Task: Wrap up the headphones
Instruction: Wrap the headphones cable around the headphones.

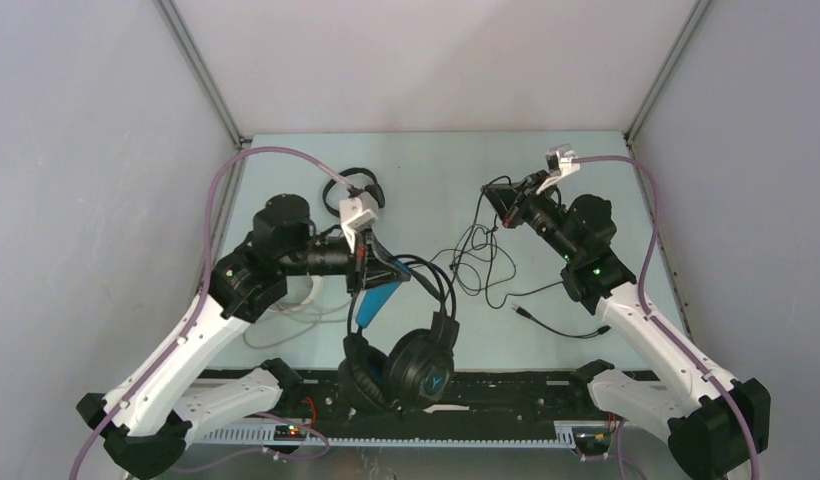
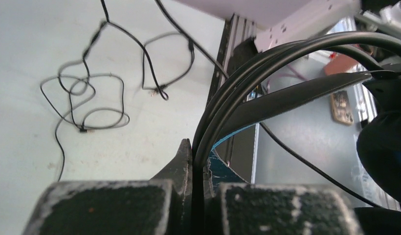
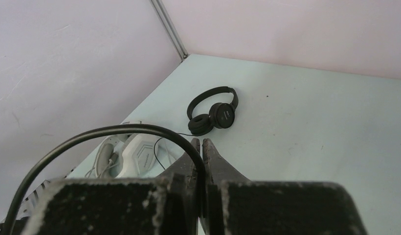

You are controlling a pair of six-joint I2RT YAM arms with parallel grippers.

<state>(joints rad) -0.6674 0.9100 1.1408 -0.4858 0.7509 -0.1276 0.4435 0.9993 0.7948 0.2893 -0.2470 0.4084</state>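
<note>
The black headphones with the blue headband (image 1: 423, 360) hang near the table's front edge, ear cups down. My left gripper (image 1: 386, 268) is shut on their thin black headband (image 2: 267, 54); one ear cup (image 2: 384, 142) fills the right of the left wrist view. Their black cable (image 1: 476, 255) lies in loose loops on the table (image 1: 586, 200) and rises to my right gripper (image 1: 494, 197), which is shut on it (image 3: 115, 131). The small all-black headphones (image 3: 213, 112) lie at the back left. The white headphones (image 3: 135, 154) lie at the left, mostly hidden under my left arm in the top view.
Grey enclosure walls (image 1: 96, 150) close in the table on three sides. A black rail (image 1: 516, 390) runs along the front edge between the arm bases. The cable's plug end (image 1: 522, 313) lies in front of my right arm.
</note>
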